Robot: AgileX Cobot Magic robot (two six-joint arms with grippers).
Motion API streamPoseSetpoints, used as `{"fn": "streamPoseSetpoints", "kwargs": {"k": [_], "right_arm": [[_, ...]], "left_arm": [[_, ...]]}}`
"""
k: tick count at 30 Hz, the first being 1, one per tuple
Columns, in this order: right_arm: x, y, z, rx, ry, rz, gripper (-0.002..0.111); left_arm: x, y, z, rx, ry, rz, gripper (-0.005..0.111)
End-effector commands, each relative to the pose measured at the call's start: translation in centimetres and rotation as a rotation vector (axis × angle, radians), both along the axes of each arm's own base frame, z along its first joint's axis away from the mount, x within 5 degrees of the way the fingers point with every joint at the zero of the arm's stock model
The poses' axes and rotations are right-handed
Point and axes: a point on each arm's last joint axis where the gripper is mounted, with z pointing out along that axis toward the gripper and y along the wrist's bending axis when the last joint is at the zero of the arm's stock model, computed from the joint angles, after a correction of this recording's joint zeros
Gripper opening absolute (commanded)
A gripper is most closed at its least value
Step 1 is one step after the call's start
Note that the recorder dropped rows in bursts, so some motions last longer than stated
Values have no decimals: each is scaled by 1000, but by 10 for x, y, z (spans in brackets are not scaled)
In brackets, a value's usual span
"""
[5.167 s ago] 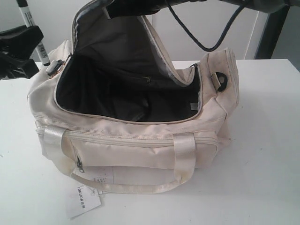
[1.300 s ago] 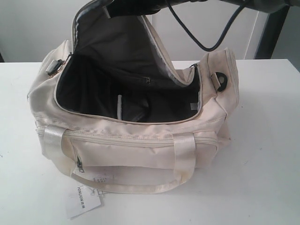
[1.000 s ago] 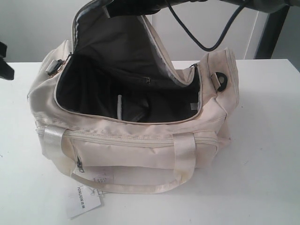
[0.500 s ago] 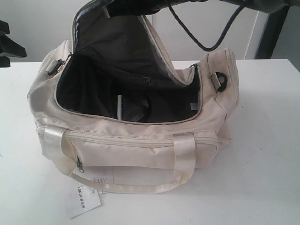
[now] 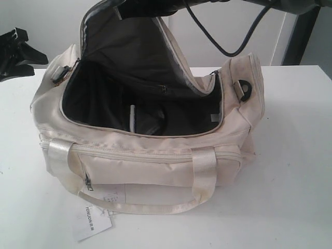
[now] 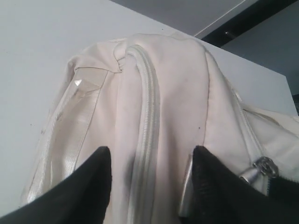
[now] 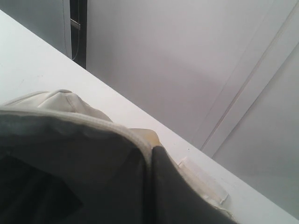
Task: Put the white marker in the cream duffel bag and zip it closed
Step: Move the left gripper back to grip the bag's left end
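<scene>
One zipper pull (image 6: 264, 167) should be pinched squarely by the spread, empty left gripper (image 6: 152, 156); the cream duffel bag (image 5: 155, 161) is clamped by the right gripper (image 5: 145, 7).

We are counting one cream duffel bag (image 5: 155, 161), one white marker (image 5: 132, 118), one paper tag (image 5: 91, 220), one shiny handle (image 5: 205, 174) in full sight, one black strap ring (image 5: 245, 91), one black cable (image 5: 218, 44), one tabletop (image 5: 290, 181), and two grippers: the left gripper (image 6: 152, 163) and the right gripper (image 5: 148, 9).
</scene>
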Motion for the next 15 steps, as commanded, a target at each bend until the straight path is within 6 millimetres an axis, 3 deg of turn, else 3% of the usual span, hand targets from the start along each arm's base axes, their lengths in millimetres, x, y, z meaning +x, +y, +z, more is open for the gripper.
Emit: {"fn": "streamPoseSetpoints", "kwargs": {"k": [1, 9, 15], "right_arm": [[-1, -5, 9, 16, -30, -11, 0], [-1, -5, 9, 16, -30, -11, 0], [-1, -5, 9, 16, -30, -11, 0]], "left_arm": [[8, -5, -5, -30, -3, -43, 57], [19, -5, -28, -74, 47, -38, 57], [23, -6, -34, -110, 37, -39, 57]]}}
